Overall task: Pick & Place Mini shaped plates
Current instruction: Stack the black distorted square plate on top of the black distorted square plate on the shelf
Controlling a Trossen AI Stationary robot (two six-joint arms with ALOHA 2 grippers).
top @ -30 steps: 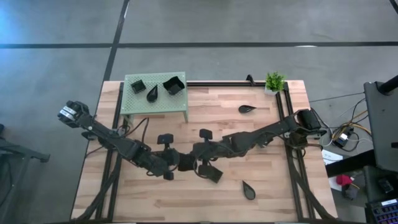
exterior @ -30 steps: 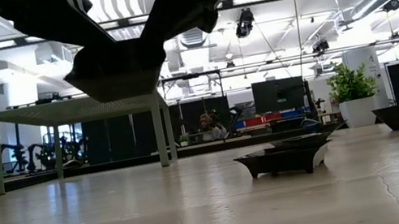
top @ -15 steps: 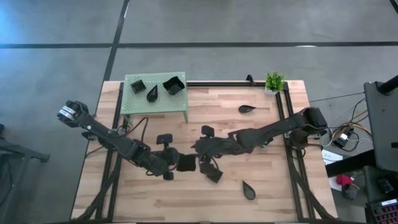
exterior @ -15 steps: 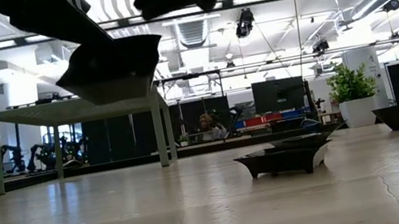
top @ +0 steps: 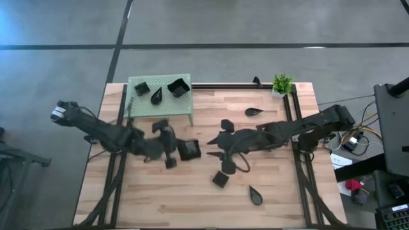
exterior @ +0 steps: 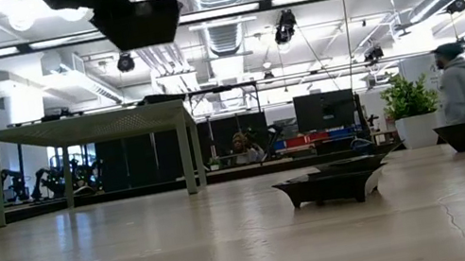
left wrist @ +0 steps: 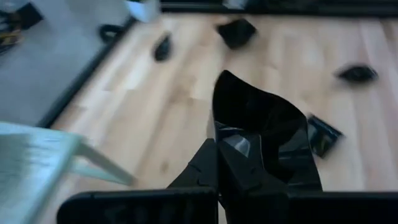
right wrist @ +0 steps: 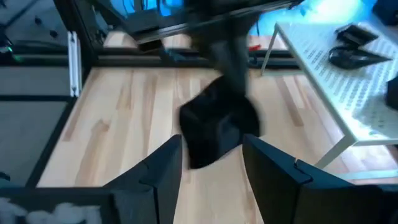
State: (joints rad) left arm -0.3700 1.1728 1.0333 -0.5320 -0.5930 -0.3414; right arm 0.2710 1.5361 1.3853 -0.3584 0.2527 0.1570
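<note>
Left gripper [top: 181, 151]: fingers pinching a square mini plate [top: 189, 150], lifted above mid tabletop [top: 268, 195].
Right gripper [top: 216, 142]: fingers spread, holding nothing, near that plate.
Green stand [top: 160, 105]: carries three plates.
Tabletop: more plates lie scattered.

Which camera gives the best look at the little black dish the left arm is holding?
The left wrist view: the dish shows large, clamped in the left tool. The high view shows it small beside the green stand. The low view sees its underside; the right wrist view shows it blurred.
</note>
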